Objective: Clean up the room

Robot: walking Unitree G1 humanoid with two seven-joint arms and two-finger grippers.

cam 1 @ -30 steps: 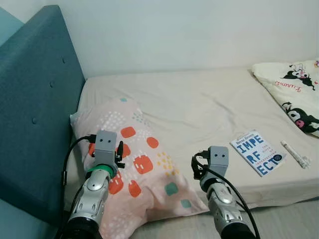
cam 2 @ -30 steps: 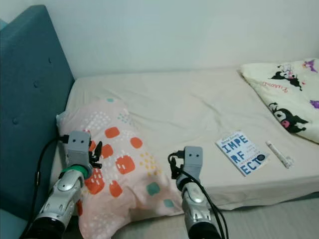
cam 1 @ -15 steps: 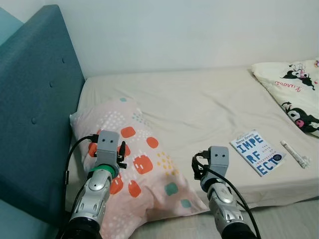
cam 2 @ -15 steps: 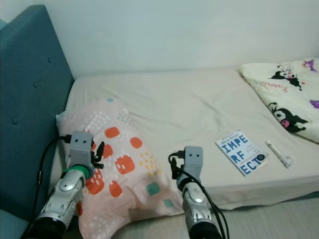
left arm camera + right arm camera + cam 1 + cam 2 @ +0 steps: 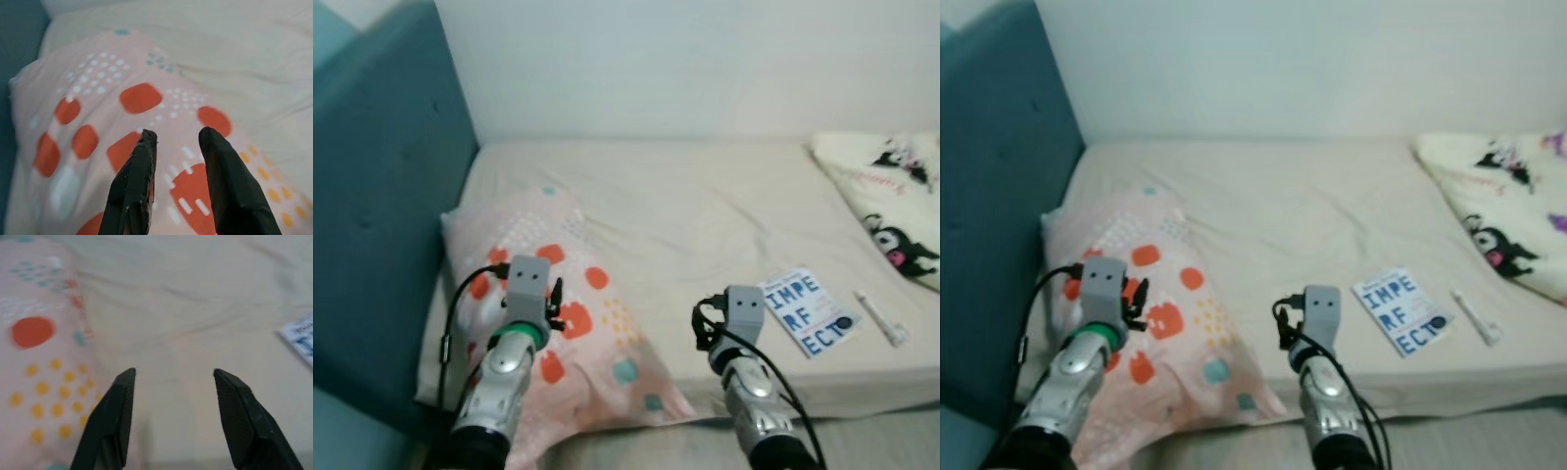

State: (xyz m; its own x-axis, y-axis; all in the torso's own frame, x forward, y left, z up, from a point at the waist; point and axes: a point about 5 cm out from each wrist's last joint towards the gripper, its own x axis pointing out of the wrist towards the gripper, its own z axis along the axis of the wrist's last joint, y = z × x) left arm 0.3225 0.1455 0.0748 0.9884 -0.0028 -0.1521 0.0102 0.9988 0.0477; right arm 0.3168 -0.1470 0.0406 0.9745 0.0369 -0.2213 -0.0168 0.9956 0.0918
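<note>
Jaws on both grippers hold nothing. From the head views, the left gripper [image 5: 552, 305] hangs over the pink patterned pillow [image 5: 592, 333], which lies on the bed [image 5: 705, 215] against the teal headboard [image 5: 382, 225]. The right gripper [image 5: 1285, 328] hovers just off the pillow's edge, above the bare sheet. A blue-lettered book [image 5: 808, 313] lies on the bed well away from the pillow, a small white tube [image 5: 881, 318] just beyond it, and a cartoon-print blanket [image 5: 891, 201] farther still.

Left wrist view: fingers [image 5: 134, 191] slightly parted above the pillow's orange patches.

Right wrist view: fingers [image 5: 110, 421] spread wide over the sheet beside the pillow, the book's corner at the edge.
</note>
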